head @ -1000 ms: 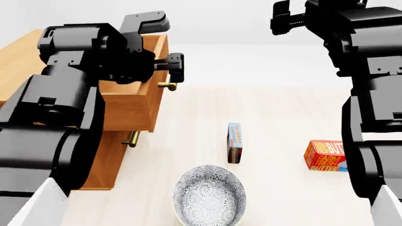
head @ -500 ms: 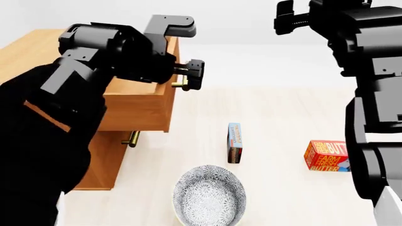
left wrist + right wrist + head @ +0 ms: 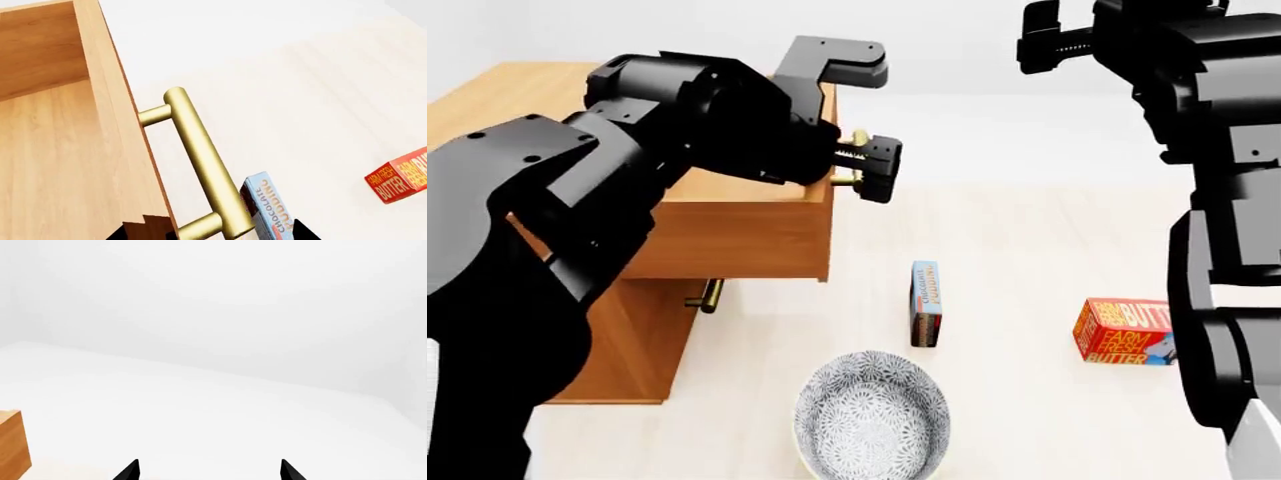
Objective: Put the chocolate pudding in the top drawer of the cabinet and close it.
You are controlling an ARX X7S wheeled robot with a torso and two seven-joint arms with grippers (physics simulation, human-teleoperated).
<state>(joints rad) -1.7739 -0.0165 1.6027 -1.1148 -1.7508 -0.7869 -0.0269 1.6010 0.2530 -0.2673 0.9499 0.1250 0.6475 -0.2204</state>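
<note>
The chocolate pudding [image 3: 925, 300] stands on edge on the pale floor, right of the cabinet [image 3: 494, 110]; it also shows in the left wrist view, the chocolate pudding [image 3: 270, 212] just past the handle. The top drawer [image 3: 747, 235] is pulled well out, and its inside [image 3: 47, 165] looks bare. My left gripper [image 3: 874, 165] is at the drawer's brass handle [image 3: 200, 160]; the bar lies between the wide-apart fingers of the left gripper [image 3: 213, 232]. My right gripper [image 3: 1048, 45] hangs high at the far right, and in its own view the right gripper [image 3: 209, 472] is open and holds nothing.
A patterned bowl [image 3: 872, 415] sits on the floor in front of the pudding. A red-orange butter box [image 3: 1121, 330] lies at the right, and the butter box [image 3: 400, 175] shows in the left wrist view too. A lower drawer's handle [image 3: 709, 294] sticks out under the open drawer.
My left gripper has moved right with the handle, and the top drawer has slid further out of the cabinet. The right arm has shifted slightly to the right; the pudding, bowl and butter box have stayed put.
</note>
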